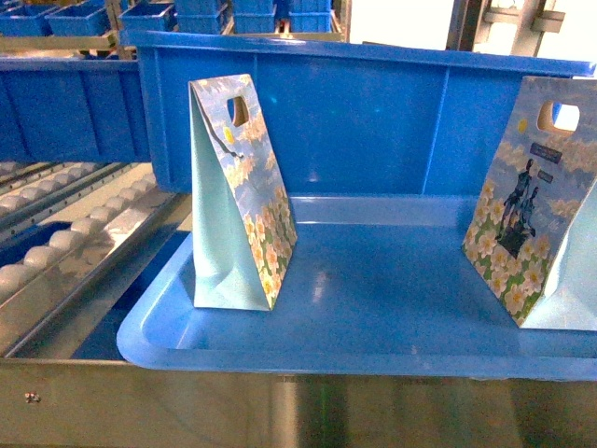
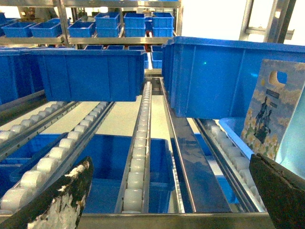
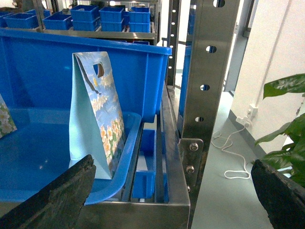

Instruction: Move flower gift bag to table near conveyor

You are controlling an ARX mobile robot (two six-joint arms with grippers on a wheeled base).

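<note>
Gift bags (image 1: 238, 191) upright in blue tray (image 1: 373, 327)

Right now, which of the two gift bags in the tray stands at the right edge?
The gift bag with the dark statue picture; the other bag stands at the blue tray's left.

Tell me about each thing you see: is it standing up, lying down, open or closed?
Left gift bag: standing upright in the tray.
Right gift bag: upright, leaning slightly.
Blue tray: resting on the steel rack.
Left gripper: open, holding nothing.
Right gripper: open, holding nothing.
</note>
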